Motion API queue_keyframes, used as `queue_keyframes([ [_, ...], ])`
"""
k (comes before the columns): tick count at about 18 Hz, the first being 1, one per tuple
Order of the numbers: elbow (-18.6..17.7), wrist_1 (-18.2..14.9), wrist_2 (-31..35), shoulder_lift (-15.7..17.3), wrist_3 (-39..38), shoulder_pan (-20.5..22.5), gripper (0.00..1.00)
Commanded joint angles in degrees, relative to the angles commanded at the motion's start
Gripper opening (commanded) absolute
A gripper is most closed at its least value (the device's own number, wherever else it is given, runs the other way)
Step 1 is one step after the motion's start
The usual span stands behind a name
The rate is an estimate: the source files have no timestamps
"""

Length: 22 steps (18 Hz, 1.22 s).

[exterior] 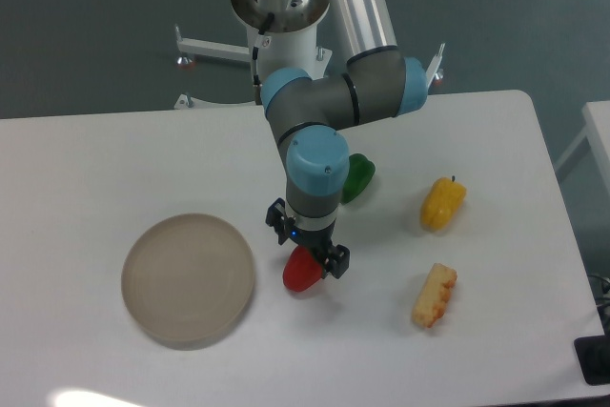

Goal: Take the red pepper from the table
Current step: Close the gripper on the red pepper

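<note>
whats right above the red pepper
The gripper hangs directly over the red pepper, hiding its top and stem. Only the lower red body shows on the table. Whether the fingers touch it cannot be told.

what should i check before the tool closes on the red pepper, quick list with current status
1. Tool centred over the red pepper: ok, it sits right above the pepper's top.
2. Fingers straddle the pepper: cannot tell from this view.
3. Tool open wide enough: ok, it is fully open.
4. Pepper at rest on the table: ok, it lies on the white top.
5. Neighbours clear of the grasp: ok, the beige plate, the green pepper and the yellow pepper all lie apart.
6. Tool low enough to grip: cannot tell.
</note>
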Motion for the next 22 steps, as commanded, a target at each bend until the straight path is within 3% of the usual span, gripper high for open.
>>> queue_keyframes([
  [18, -1.0, 2.0, 1.8, -1.5, -0.2, -0.2, 1.0],
  [19, -1.0, 2.0, 2.0, -1.5, -0.2, -0.2, 0.98],
  [20, -0.9, 2.0, 2.0, -1.6, -0.1, -0.2, 0.86],
  [22, -0.8, 2.0, 2.0, -1.6, -0.1, -0.2, 0.73],
])
